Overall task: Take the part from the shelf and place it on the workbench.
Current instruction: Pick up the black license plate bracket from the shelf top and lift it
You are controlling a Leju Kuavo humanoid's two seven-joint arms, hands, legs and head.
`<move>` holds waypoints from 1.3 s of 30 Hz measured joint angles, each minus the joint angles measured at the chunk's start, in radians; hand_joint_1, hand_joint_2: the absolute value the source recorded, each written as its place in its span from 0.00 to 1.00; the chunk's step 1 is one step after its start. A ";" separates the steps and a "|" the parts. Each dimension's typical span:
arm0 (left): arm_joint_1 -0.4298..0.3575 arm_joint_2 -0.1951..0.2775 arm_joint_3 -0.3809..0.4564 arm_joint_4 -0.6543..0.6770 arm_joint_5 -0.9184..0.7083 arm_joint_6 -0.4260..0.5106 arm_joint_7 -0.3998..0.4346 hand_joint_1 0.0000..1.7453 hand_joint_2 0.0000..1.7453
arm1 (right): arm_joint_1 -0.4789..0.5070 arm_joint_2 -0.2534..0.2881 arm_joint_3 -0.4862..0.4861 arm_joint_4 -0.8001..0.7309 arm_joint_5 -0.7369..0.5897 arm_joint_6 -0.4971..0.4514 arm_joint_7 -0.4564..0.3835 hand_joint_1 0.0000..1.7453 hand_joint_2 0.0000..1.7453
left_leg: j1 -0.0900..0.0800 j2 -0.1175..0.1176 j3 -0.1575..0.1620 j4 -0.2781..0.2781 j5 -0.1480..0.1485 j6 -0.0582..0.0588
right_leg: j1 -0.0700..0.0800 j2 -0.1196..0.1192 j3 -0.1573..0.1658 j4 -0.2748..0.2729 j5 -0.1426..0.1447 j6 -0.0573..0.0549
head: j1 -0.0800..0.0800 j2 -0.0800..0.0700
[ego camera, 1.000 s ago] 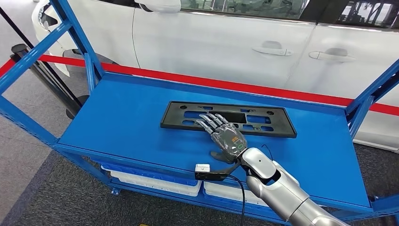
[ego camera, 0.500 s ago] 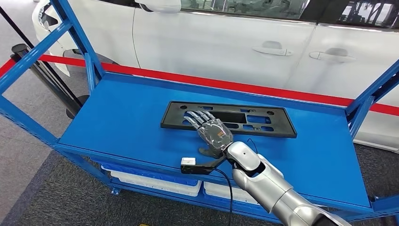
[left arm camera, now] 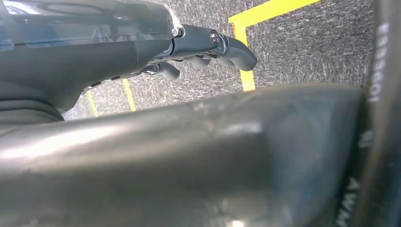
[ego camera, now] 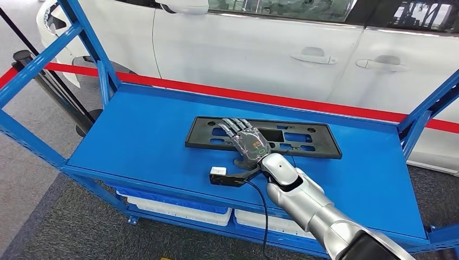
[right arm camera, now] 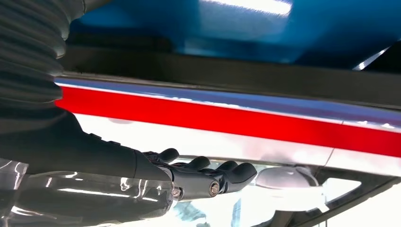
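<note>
Lying flat on the blue shelf deck (ego camera: 141,146), the black licence plate frame (ego camera: 303,142) sits toward the back, its long side facing the white car (ego camera: 243,49). Over its left-centre the right hand (ego camera: 246,143) is spread flat, fingers extended, gripping nothing. A thin, flat part gives little edge to catch; fingers could skate across it or shove it rearward. The left hand (left arm camera: 189,45) hangs by the floor, fingers extended, empty.
</note>
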 joint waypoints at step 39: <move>-0.010 0.000 -0.002 0.000 0.011 -0.008 0.017 0.00 0.25 | -0.047 -0.022 -0.095 0.156 0.038 -0.061 0.025 1.00 1.00 | 0.000 0.000 0.000 0.000 0.000 0.000 | 0.000 0.000 0.000 0.000 0.000 0.000 | 0.000 0.000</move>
